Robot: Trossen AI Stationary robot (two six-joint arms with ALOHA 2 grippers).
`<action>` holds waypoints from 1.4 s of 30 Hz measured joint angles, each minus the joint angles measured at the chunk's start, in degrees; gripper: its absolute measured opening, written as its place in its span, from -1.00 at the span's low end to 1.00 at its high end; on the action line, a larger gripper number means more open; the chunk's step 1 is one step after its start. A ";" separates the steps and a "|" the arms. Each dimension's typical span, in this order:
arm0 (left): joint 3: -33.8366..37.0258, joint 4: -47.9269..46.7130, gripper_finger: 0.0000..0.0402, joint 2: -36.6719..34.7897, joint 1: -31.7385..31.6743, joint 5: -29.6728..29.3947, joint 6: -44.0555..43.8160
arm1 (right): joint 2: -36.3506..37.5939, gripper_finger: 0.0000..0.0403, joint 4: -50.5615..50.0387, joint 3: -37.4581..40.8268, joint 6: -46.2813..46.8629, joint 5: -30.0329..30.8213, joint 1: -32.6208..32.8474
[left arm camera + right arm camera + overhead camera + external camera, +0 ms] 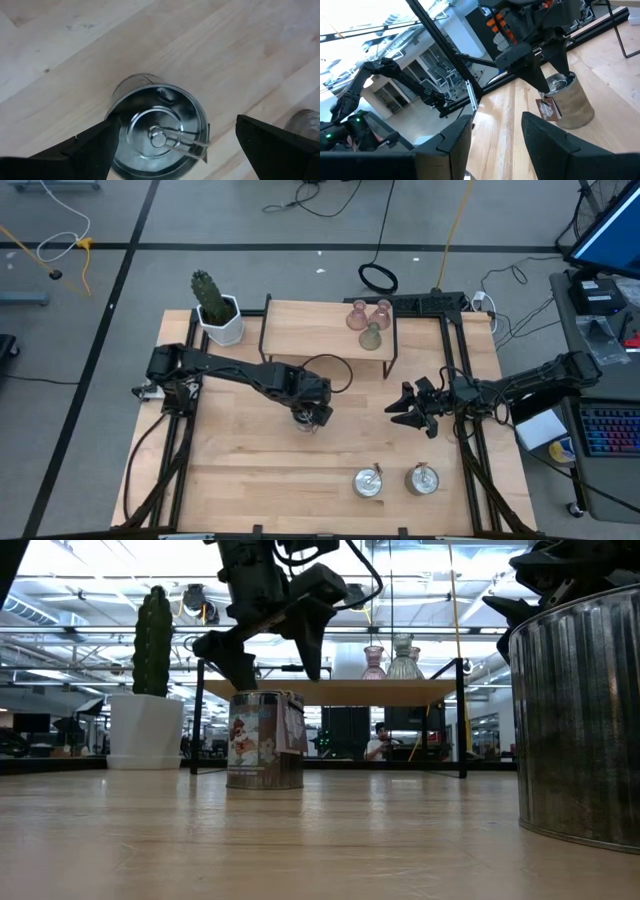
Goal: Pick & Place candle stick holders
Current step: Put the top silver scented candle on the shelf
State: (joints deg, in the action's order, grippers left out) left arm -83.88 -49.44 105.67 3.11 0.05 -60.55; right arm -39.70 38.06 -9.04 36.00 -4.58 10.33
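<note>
A squat silver metal holder stands upright on the wooden table at mid-table, with a paper label on its side. My left gripper hovers just above it, pointing down, open. In the left wrist view its fingers stand wide on either side of the holder without touching it. My right gripper is open and empty, to the holder's right. Two more silver holders stand near the table's near edge. Two pinkish glass holders and one olive-green one stand on a raised wooden shelf.
A white pot with a green cactus stands at the far left, beside the shelf. One of the near silver holders fills the right of the low view. Bare wood lies between the shelf and the near holders.
</note>
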 joint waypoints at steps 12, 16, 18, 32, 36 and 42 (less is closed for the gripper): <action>0.02 0.62 0.95 -1.43 -0.20 -0.58 0.04 | 0.00 -0.17 -0.09 0.00 0.02 0.00 0.00; 0.02 0.46 0.95 -3.24 -0.11 -2.26 -0.20 | 0.00 -0.17 -0.09 0.00 0.03 0.00 0.00; 0.02 -0.41 0.95 -3.72 -0.09 -3.06 -0.13 | 0.00 -0.17 -0.09 0.00 0.03 0.02 0.00; 0.02 -5.59 0.95 -2.91 -0.96 -3.38 1.96 | -0.02 -0.17 -0.13 0.00 0.85 1.06 0.00; 0.02 -3.24 0.95 -2.91 -0.75 -3.40 3.12 | -0.02 -0.17 -0.13 0.00 0.86 1.60 -0.21; 0.02 -4.33 0.95 -2.38 -0.72 -3.77 3.27 | -0.02 -0.17 -0.13 0.00 0.86 1.75 -0.24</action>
State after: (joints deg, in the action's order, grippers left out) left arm -83.85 -53.77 103.29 2.39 -3.72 -57.28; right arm -39.72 37.93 -9.04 36.86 -2.83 10.09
